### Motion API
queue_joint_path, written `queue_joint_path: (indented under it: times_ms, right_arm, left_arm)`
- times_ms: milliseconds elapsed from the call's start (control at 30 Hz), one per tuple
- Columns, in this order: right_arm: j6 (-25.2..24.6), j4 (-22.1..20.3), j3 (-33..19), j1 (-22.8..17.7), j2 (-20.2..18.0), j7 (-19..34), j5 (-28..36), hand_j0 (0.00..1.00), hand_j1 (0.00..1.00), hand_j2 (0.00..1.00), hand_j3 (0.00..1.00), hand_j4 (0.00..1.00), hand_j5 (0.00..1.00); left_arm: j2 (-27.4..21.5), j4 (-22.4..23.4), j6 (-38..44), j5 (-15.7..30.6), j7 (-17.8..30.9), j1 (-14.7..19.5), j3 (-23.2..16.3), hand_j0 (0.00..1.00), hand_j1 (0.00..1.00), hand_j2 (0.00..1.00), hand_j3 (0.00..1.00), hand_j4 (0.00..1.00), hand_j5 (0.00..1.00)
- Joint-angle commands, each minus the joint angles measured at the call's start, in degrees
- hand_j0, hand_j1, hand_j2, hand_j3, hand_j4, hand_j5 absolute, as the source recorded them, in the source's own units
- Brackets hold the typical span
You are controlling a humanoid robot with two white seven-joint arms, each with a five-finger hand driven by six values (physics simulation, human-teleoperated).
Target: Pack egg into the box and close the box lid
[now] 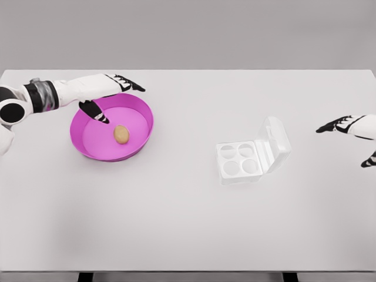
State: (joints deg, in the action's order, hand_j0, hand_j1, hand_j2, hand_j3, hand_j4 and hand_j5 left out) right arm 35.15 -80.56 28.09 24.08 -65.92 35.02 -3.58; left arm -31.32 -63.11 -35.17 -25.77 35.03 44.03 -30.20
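With fingers spread and holding nothing, the left hand (111,94) is hovering over the far-left rim of the pink bowl (141,134), the egg (121,134) lying upright-long just nearer, while the distant right hand (346,132) is idling open beyond the open box (251,154).

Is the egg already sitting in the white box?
No, the egg lies in the pink bowl, and the open white box holds nothing.
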Motion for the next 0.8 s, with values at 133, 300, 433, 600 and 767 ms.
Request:
queue_joint_path:
  times_ms: [133, 300, 433, 600, 767]
  right_arm:
    - [-0.1, -0.4, -0.4, -0.4, -0.9, 0.0, 0.2, 1.00, 1.00, 1.00, 1.00, 1.00, 1.00]
    - [-0.1, -0.9, -0.3, -0.4, -0.8, 0.0, 0.2, 1.00, 1.00, 1.00, 1.00, 1.00, 1.00]
    - [-0.1, -0.8, -0.3, -0.4, -0.8, 0.0, 0.2, 1.00, 1.00, 1.00, 1.00, 1.00, 1.00]
    - [-0.1, -0.8, -0.4, -0.4, -0.9, 0.0, 0.2, 1.00, 1.00, 1.00, 1.00, 1.00, 1.00]
    - [-0.1, -0.6, -0.2, -0.4, -0.7, 0.0, 0.2, 1.00, 1.00, 1.00, 1.00, 1.00, 1.00]
  left_arm:
    - [-3.3, -3.4, 0.2, 0.6, 0.0, -0.3, 0.0, 1.00, 1.00, 1.00, 1.00, 1.00, 1.00]
    - [-4.9, -4.1, 0.2, 0.9, 0.0, -0.5, -2.2, 0.92, 0.92, 0.92, 0.92, 0.92, 0.92]
    - [-6.8, -4.2, 0.2, 3.4, 0.0, -0.5, -6.1, 0.91, 0.91, 0.91, 0.91, 0.91, 0.91]
    - [-7.0, -4.2, 0.2, 3.6, 0.0, -0.5, -8.4, 0.87, 0.87, 0.87, 0.87, 0.87, 0.87]
    - [-6.8, -4.2, 0.2, 3.6, 0.0, -0.8, -8.5, 0.81, 0.81, 0.81, 0.81, 0.81, 0.81]
